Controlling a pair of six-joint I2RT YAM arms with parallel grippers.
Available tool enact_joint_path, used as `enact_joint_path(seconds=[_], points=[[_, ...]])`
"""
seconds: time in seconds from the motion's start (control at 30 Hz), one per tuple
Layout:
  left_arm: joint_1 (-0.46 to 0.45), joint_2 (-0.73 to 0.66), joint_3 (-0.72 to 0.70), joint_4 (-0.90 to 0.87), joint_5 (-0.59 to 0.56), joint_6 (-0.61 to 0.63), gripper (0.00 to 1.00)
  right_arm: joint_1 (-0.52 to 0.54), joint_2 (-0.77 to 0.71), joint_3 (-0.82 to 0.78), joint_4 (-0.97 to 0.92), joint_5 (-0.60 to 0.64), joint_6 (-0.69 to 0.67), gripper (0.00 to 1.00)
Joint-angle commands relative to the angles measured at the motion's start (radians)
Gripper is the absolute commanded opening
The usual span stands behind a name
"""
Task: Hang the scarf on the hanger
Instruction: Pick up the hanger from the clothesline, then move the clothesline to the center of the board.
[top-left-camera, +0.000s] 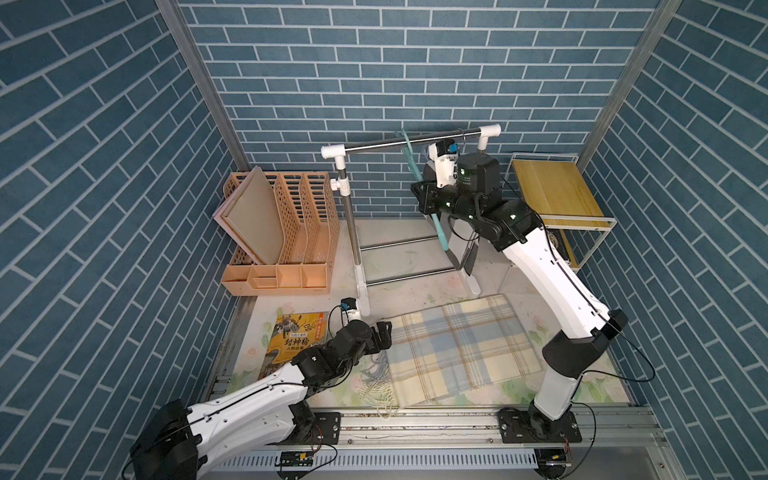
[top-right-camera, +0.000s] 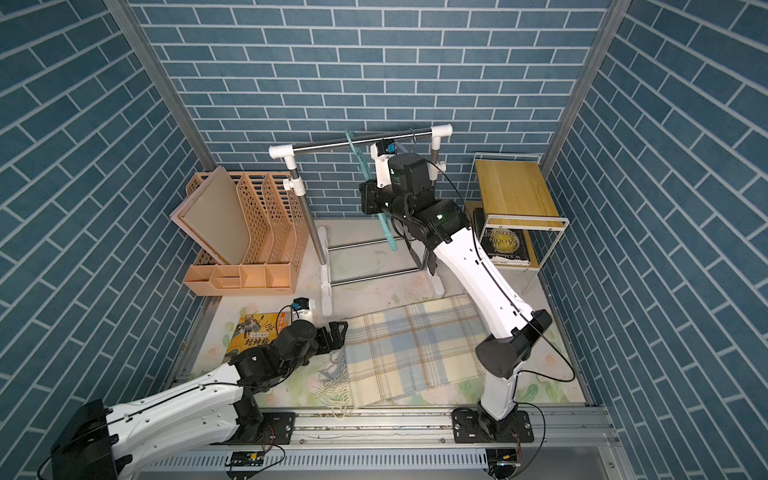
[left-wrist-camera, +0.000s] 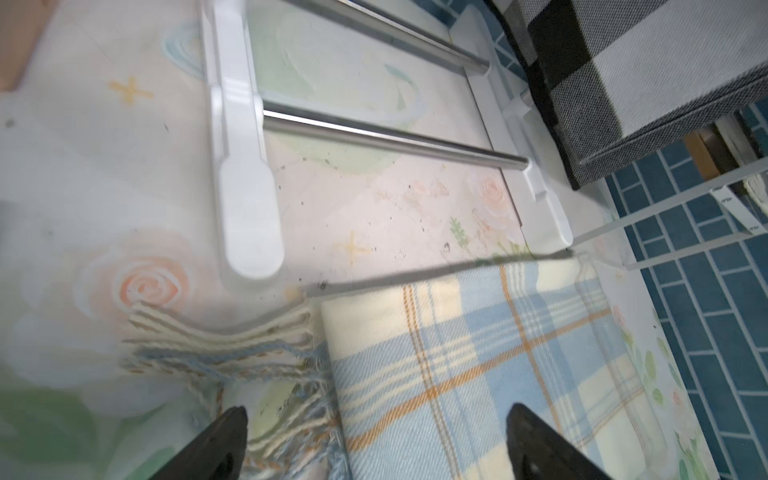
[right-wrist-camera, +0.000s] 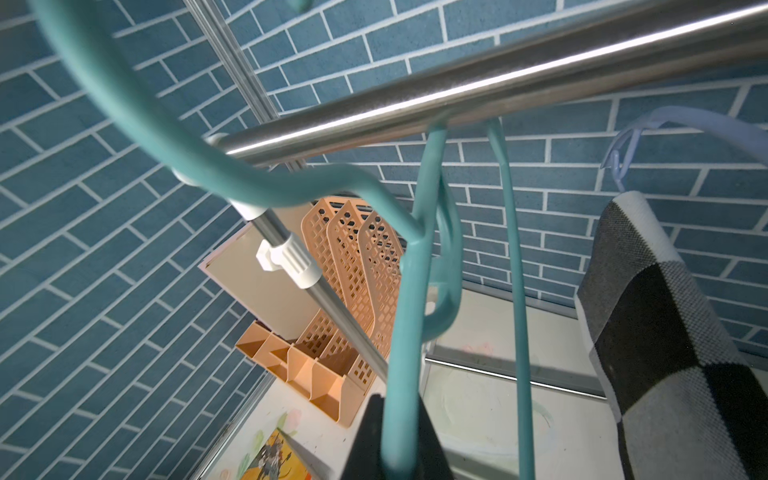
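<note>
A: While the right gripper (right-wrist-camera: 401, 415) pinches the teal hanger (right-wrist-camera: 399, 332) up by the rack's rail (right-wrist-camera: 498, 79), jaws pressed tight on its thin bar, what's the left one doing?
B: The left gripper (left-wrist-camera: 378, 409) hangs low w/ jaws spread wide, straddling the fringe (left-wrist-camera: 216, 353) end of the plaid scarf (top-left-camera: 457, 345). Scarf lies folded flat on the worktop (top-left-camera: 415, 286), mid-front, close to the front edge, nothing holding it
A: So step in hand = securing the hanger, I reckon. Tips?
B: Hold it level, no twisting. Hook looks to sit on the rail, so lift straight if it's coming off. Left should bite the cloth proper, all layers, not just loose fringe, or it'll prob slip out
A: Do the views differ?
B: Yep. Right wrist view shows the actual pinch + a checked cloth (right-wrist-camera: 665, 332) hanging beside it; top views don't resolve those fingertips. Left wrist view shows fringe btw the jaws. Only a top view shows a dark book (top-right-camera: 505, 245) under the side shelf (top-right-camera: 515, 191)
</note>
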Motion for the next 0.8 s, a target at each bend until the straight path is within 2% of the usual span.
enact_joint_path(seconds=[0.0, 0.07, 0.3, 0.47, 0.57, 0.77], points=[[0.013, 0.040, 0.084, -0.084, -0.137, 0.038, 1.00, -0.001, -0.161, -0.054, 0.114, -0.070, 0.003, 0.00], [0.040, 0.087, 0.114, -0.090, -0.170, 0.048, 1.00, -0.001, -0.227, -0.121, 0.123, -0.084, 0.003, 0.00], [0.170, 0.279, 0.143, -0.011, -0.096, 0.088, 0.96, -0.001, -0.426, -0.311, 0.118, -0.142, 0.008, 0.00], [0.194, 0.379, 0.138, 0.035, -0.068, 0.108, 0.90, -0.001, -0.574, -0.477, 0.105, -0.190, 0.009, 0.00], [0.206, 0.459, 0.148, 0.067, -0.068, 0.132, 0.84, -0.001, -0.653, -0.595, 0.116, -0.200, 0.007, 0.00], [0.270, 0.615, 0.194, 0.149, -0.031, 0.195, 0.64, -0.001, -0.744, -0.722, 0.112, -0.231, -0.008, 0.00]])
